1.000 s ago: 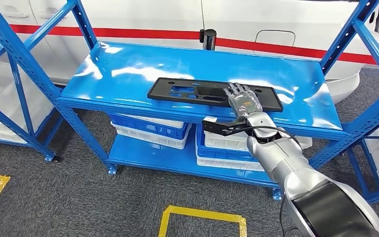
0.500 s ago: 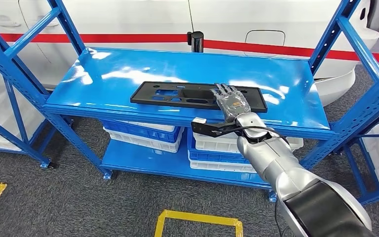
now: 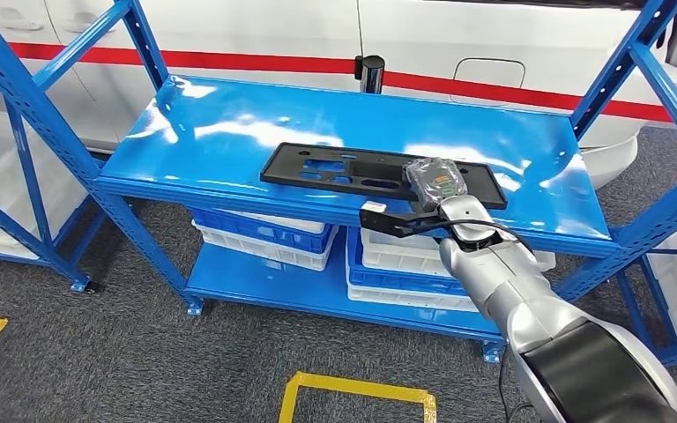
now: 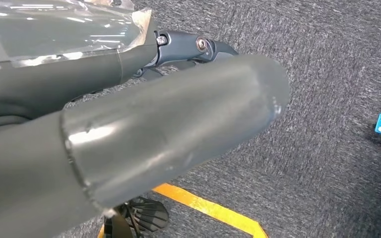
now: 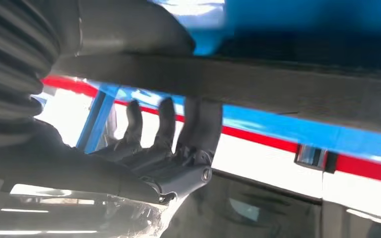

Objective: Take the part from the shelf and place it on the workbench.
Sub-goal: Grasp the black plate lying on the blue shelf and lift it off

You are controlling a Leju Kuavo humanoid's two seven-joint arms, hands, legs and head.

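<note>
Head view, near to far. Yellow floor tape (image 3: 353, 388) is seen on the grey carpet nearest the camera. The silver right arm is extended toward the front edge of the blue shelf (image 3: 229, 132). On the lower level, stacked crates are stored: a blue crate over a white crate (image 3: 264, 240) toward the left, and further white and blue crates (image 3: 397, 264) toward the right; their contents cannot be made out.

On the upper level, the black part (image 3: 335, 169), a long flat plate with cut-outs, is laid close to the front edge, parallel to it. The right robot hand (image 3: 436, 182) is placed over the part's right end, fingers bent down onto it; in the right wrist view the fingers (image 5: 166, 124) are shown curled against the part's edge, though a full grasp cannot be confirmed.

The left robot hand (image 4: 129, 134) is shown above the carpet; it is open.

Beyond the shelf, a white vehicle body behind a red barrier belt is seen.
</note>
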